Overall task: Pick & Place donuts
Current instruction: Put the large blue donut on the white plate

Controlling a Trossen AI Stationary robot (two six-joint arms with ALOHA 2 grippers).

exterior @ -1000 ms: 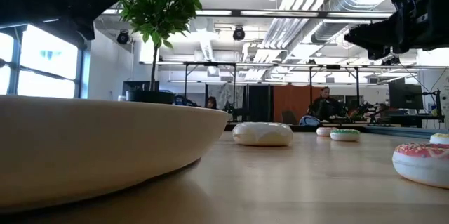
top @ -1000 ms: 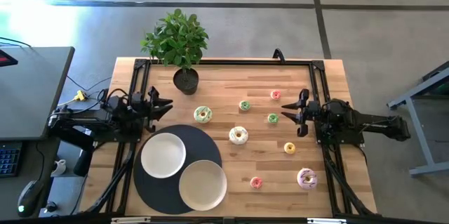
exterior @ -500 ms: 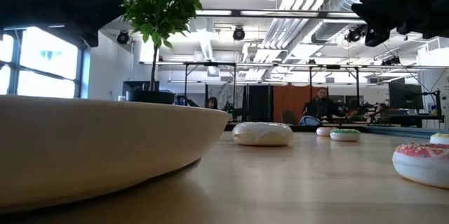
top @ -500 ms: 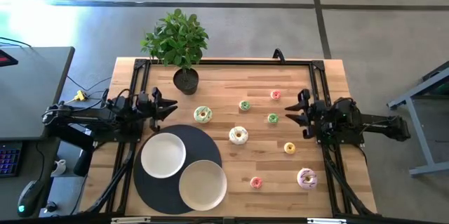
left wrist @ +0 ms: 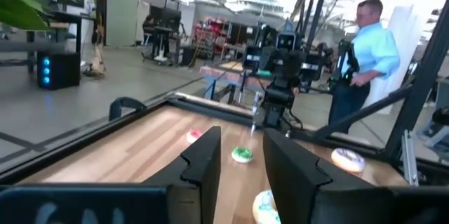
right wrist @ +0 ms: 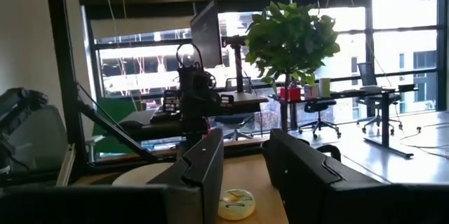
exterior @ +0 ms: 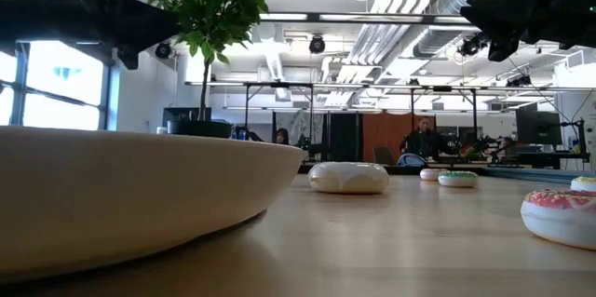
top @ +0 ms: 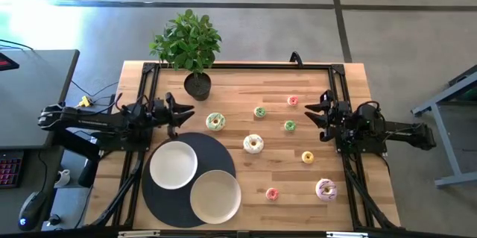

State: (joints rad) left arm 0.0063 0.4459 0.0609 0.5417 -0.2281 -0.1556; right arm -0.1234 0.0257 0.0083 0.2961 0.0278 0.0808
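The donuts lie scattered over the bare wood of the tabletop (top: pixel 350 89), none yet on a plate. The green and white donut (top: pixel 215 121) sits closest to the left claw (top: pixel 181 111), just beyond its tips; a white donut (top: pixel 253 144) lies at the edge of the dark round mat (top: pixel 153 193). Small green ones (top: pixel 260 112) and (top: pixel 289 125), a pink one (top: pixel 293 101) and a yellow one (top: pixel 308 157) lie near the right claw (top: pixel 311 115), with a pink (top: pixel 272 193) and a lilac donut (top: pixel 326 189) nearer the front edge.

Both claws hover empty with fingers parted. To do this step well, I judge the left claw should drop straight over the green and white donut, straddle the ring evenly, and close gently so it does not skid. The two white plates (top: pixel 173 164) and (top: pixel 215 196) stand close by.

The donuts are small glossy iced rings.
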